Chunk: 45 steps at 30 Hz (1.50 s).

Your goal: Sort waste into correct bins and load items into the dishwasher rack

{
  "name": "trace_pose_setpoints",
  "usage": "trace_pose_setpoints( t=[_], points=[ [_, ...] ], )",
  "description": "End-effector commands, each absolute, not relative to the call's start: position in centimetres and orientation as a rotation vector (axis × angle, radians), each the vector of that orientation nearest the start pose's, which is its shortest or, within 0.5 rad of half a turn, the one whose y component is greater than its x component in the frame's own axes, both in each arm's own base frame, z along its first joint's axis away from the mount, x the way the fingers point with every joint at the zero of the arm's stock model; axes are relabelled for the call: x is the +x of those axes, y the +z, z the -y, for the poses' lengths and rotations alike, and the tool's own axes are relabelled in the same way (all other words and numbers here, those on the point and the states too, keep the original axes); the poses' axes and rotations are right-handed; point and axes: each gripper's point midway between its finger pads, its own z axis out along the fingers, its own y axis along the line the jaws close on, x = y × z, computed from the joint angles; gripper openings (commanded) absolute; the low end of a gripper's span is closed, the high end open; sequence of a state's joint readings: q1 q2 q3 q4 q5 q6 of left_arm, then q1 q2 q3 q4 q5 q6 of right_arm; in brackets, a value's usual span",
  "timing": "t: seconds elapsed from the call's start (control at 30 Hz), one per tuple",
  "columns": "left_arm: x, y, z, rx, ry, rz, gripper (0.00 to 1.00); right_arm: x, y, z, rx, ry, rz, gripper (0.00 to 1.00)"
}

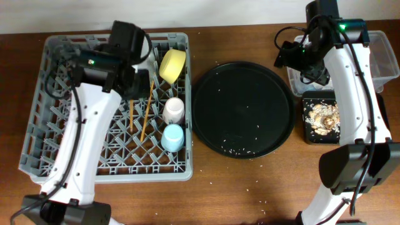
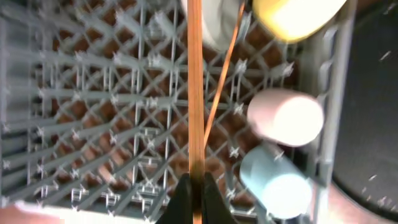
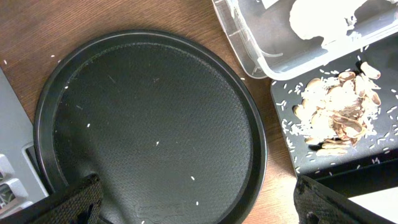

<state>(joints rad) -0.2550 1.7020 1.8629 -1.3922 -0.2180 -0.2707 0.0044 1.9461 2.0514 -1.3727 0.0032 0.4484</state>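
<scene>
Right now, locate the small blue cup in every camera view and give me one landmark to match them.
Overhead: the blue cup lies at the right side of the rack, just below the pink cup.
Left wrist: lower right, next to the pink cup.
Right wrist: not in it.
Shared landmark: the round black tray, at the left wrist view's right edge and filling most of the right wrist view.

1. Place: a robot test bench, staged for dish clearing.
2. Grounds: wooden table (image 1: 250,187) carries a round black tray (image 1: 244,94); dishwasher rack (image 1: 44,112) left of it, clear tub (image 1: 389,53) and shallow black tray (image 1: 307,128) right of it.
3. White left arm (image 1: 84,144) and right arm (image 1: 359,106) flank it.
</scene>
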Motion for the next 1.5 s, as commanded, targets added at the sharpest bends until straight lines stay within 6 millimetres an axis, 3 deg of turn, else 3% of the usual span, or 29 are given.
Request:
trace_pose_setpoints(
  t=[0.0,0.13,0.2,0.27,0.33,0.4,0.43,0.57,0.6,0.63,0.67,0.9,0.93,0.97,1.0,1.07,1.13,1.2,1.3,1.33,1.47],
  points=[
    [35.8,20.4,5.4,-0.096,0.202,-2.814,0.00,42.6,21.8,0.0,0.626,0.082,-2.753,0.99],
    [36.9,13.7,6.3,-0.003,0.159,-2.813,0.01,42.6,21.8,0.0,0.626,0.082,-2.753,0.99],
    [36.8,11.6,6.3,-0.005,0.157,-2.808,0.01,42.6,21.8,0.1,0.626,0.082,-2.753,0.98],
    [36.6,11.1,6.2,-0.004,0.161,-2.817,0.33,42.6,21.8,0.1,0.626,0.082,-2.753,0.99],
    [36.6,11.1,6.2,-0.004,0.159,-2.814,0.47,42.6,21.8,0.1,0.627,0.082,-2.753,0.98],
    [36.5,13.3,7.2,0.005,0.060,-2.789,0.50,42.6,21.8,0.1,0.627,0.082,-2.753,0.98],
    [36.4,17.5,7.2,-0.003,0.029,-2.700,0.52,42.6,21.8,0.0,0.626,0.082,-2.753,0.98],
    [34.6,26.7,5.6,-0.027,0.025,-2.431,0.66,42.6,21.8,0.1,0.627,0.082,-2.753,0.98],
    [33.4,29.6,4.5,-0.059,0.045,-2.332,0.78,42.6,21.8,0.1,0.626,0.082,-2.753,0.98],
    [32.1,32.0,3.4,-0.092,0.071,-2.253,0.99,42.6,21.8,0.1,0.626,0.082,-2.753,0.99],
    [31.4,32.7,3.2,-0.096,0.065,-2.232,0.99,42.6,21.8,0.1,0.626,0.082,-2.753,0.98],
    [31.0,33.1,4.0,-0.071,0.001,-2.227,0.99,42.6,21.6,0.1,0.628,0.081,-2.756,0.98],
    [31.0,33.1,4.0,-0.071,0.001,-2.227,0.99,42.4,22.3,-0.2,0.615,0.087,-2.742,0.98],
    [31.0,33.1,4.0,-0.071,0.001,-2.227,0.99,42.0,23.6,-1.2,0.577,0.102,-2.718,0.98],
    [31.0,33.1,4.0,-0.071,0.001,-2.227,0.99,41.7,24.9,-0.8,0.503,0.018,-2.685,0.99],
    [31.0,33.1,4.0,-0.071,0.001,-2.227,0.99,39.7,30.0,-1.9,0.403,-0.101,-2.544,0.99],
    [31.0,33.1,4.0,-0.071,0.001,-2.227,0.99,38.7,34.5,-3.4,0.273,-0.079,-2.392,0.99],
    [31.0,33.1,4.0,-0.071,0.001,-2.227,0.99,37.6,36.2,-5.4,-0.018,0.000,-2.258,0.98],
    [31.0,33.1,4.0,-0.071,0.001,-2.227,0.99,34.1,34.9,-5.5,-0.045,0.085,-2.051,0.98],
    [31.0,33.1,4.0,-0.071,0.001,-2.227,0.99,31.3,33.0,-5.4,-0.064,0.121,-1.978,0.99],
    [31.0,33.1,4.0,-0.071,0.001,-2.227,0.99,26.1,25.1,-3.6,-0.062,0.178,-1.806,0.98]
  ],
)
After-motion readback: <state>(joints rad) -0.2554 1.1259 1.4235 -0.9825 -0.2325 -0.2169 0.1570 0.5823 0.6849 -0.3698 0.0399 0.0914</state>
